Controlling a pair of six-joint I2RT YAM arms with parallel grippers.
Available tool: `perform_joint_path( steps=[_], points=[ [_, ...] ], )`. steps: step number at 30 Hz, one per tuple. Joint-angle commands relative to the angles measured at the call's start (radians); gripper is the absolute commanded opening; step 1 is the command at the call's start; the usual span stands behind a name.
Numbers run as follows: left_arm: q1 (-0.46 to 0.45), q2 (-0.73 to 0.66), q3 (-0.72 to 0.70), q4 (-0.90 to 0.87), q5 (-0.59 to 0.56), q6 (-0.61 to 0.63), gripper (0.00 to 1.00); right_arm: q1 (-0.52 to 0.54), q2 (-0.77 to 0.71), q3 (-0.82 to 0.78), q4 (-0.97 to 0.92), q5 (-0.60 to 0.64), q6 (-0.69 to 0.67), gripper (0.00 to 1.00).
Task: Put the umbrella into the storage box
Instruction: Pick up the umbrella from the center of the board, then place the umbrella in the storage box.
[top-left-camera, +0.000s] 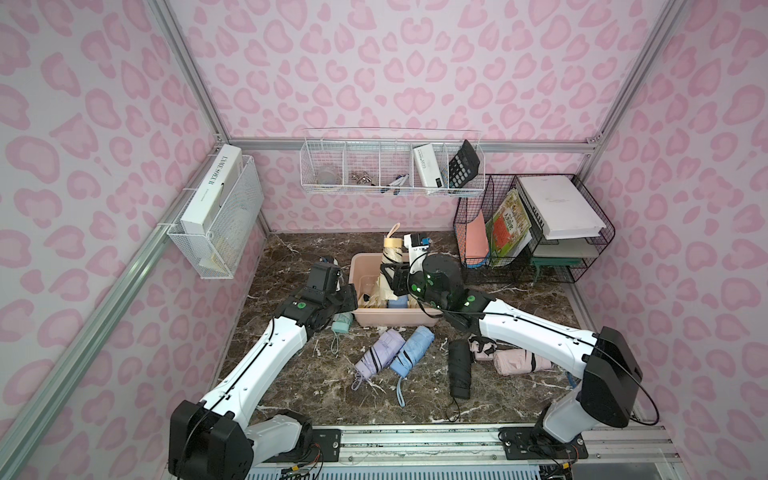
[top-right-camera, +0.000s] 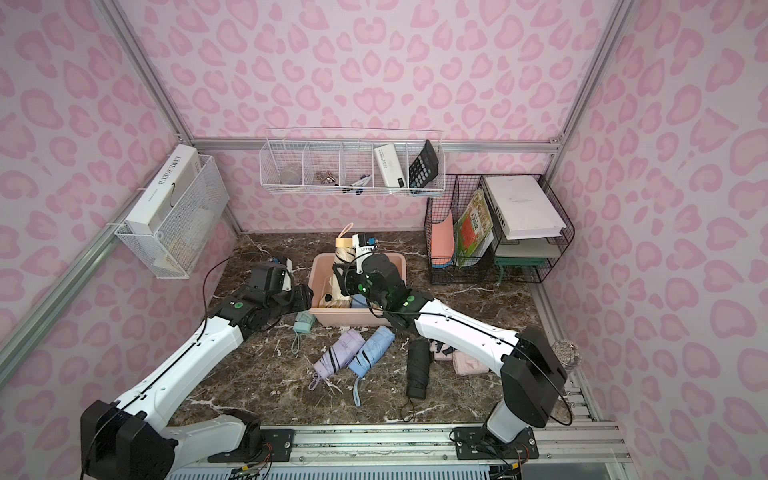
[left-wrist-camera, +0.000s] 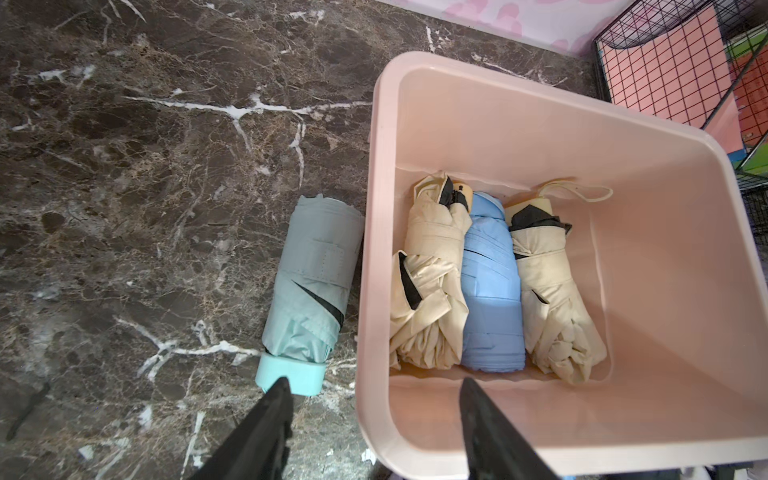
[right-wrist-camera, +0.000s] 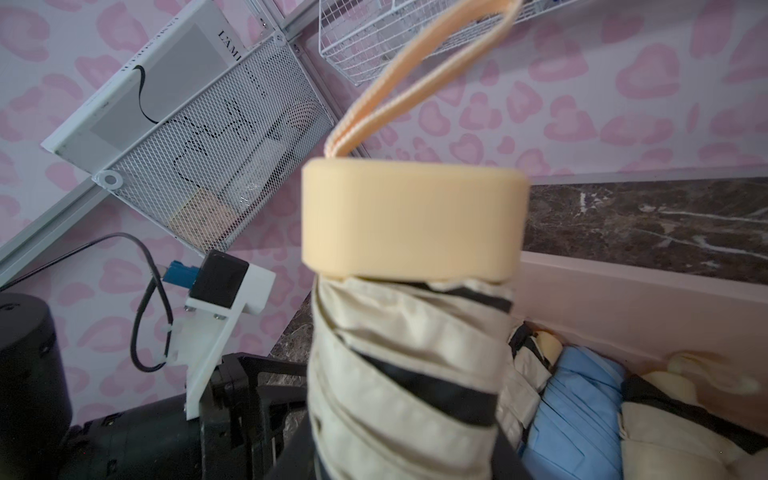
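Observation:
My right gripper (top-left-camera: 395, 277) is shut on a cream folded umbrella (top-left-camera: 390, 253) with black bands. It holds the umbrella upright over the pale pink storage box (top-left-camera: 397, 322), handle cap and strap loop on top (right-wrist-camera: 411, 224). In the left wrist view the storage box (left-wrist-camera: 376, 208) holds two cream umbrellas (left-wrist-camera: 432, 282) (left-wrist-camera: 552, 291) with a blue one (left-wrist-camera: 492, 282) between them. My left gripper (left-wrist-camera: 374, 382) is open, its fingers straddling the box's near left wall. One finger hangs over the tub, the other by the cap of a mint umbrella (left-wrist-camera: 311, 286) lying outside against the wall.
In front of the box lie a lilac umbrella (top-left-camera: 380, 353), a light blue one (top-left-camera: 411, 351), a black one (top-left-camera: 459, 368) and a pink one (top-left-camera: 519, 361) partly under my right arm. A black wire file rack (top-left-camera: 532, 228) stands at the back right. A white wire basket (top-left-camera: 390, 166) hangs on the back wall.

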Motion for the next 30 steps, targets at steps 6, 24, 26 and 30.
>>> perform_joint_path(
  steps=[6,24,26,30],
  points=[
    [0.003,0.05,0.014,-0.021,0.011,0.009,0.61,-0.032,0.164,0.18,-0.063,-0.068,0.104,0.14],
    [0.004,0.142,0.063,-0.048,0.053,0.034,0.4,-0.062,0.451,0.342,-0.141,-0.171,0.196,0.12],
    [0.004,0.144,0.06,-0.042,0.055,0.032,0.39,-0.065,0.477,0.357,-0.142,-0.172,0.197,0.13],
    [0.004,0.154,0.062,-0.042,0.062,0.033,0.36,-0.067,0.521,0.37,-0.131,-0.191,0.227,0.13]
  ],
)
